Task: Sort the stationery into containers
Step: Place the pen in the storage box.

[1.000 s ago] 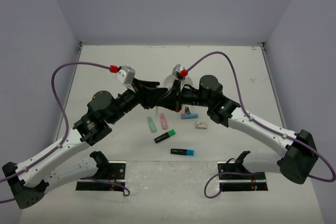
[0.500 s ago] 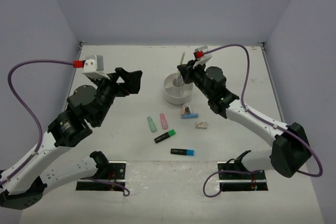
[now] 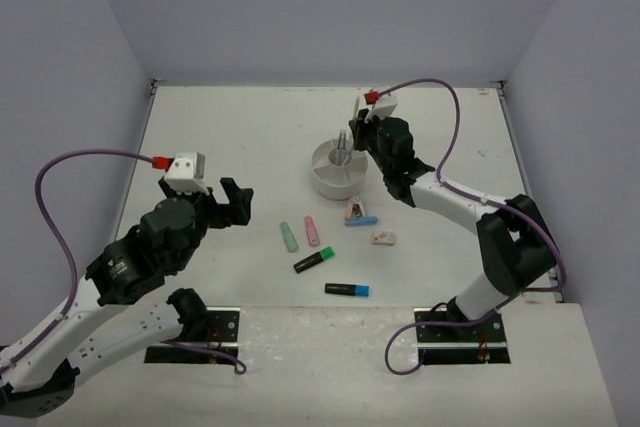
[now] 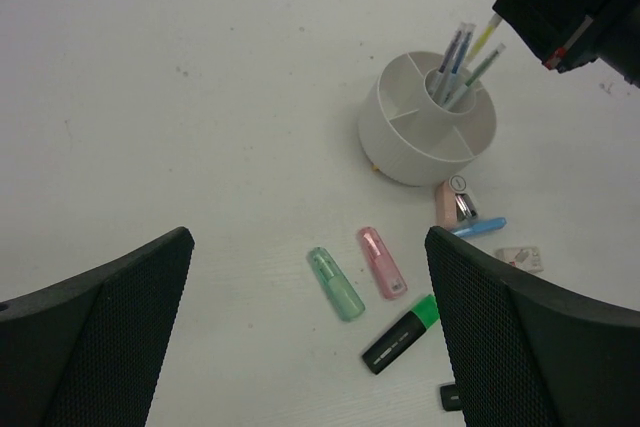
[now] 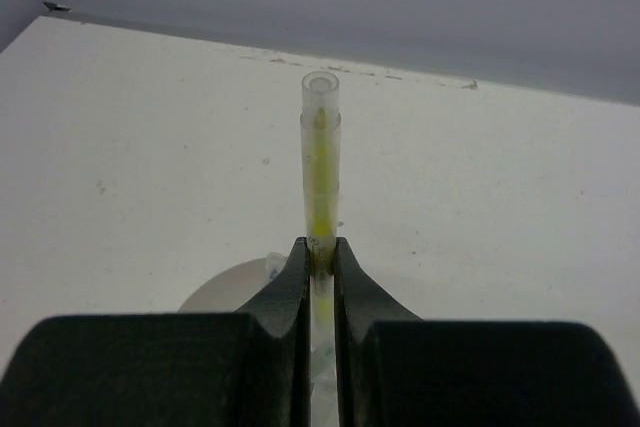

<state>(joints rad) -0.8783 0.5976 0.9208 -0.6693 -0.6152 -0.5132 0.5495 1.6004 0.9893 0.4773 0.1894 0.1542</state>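
yellow pen (image 5: 320, 162): upright, pinched in the right gripper (image 5: 320, 252), over the organiser
organiser (image 3: 335, 187): round, white, far-centre on the table (image 3: 220, 127); thin pens (image 4: 455, 57) stand in its central cup
loose at its 6 o'clock: mint marker (image 3: 288, 237), pink marker (image 3: 312, 231), green highlighter (image 3: 314, 261), blue highlighter (image 3: 347, 289), eraser (image 3: 383, 239)
left gripper (image 3: 232, 202): jaws spread wide, empty, at organiser's 8 o'clock, well apart

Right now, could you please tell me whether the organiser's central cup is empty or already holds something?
Not empty: in the left wrist view, several thin pens stand leaning in the central cup of the white organiser.
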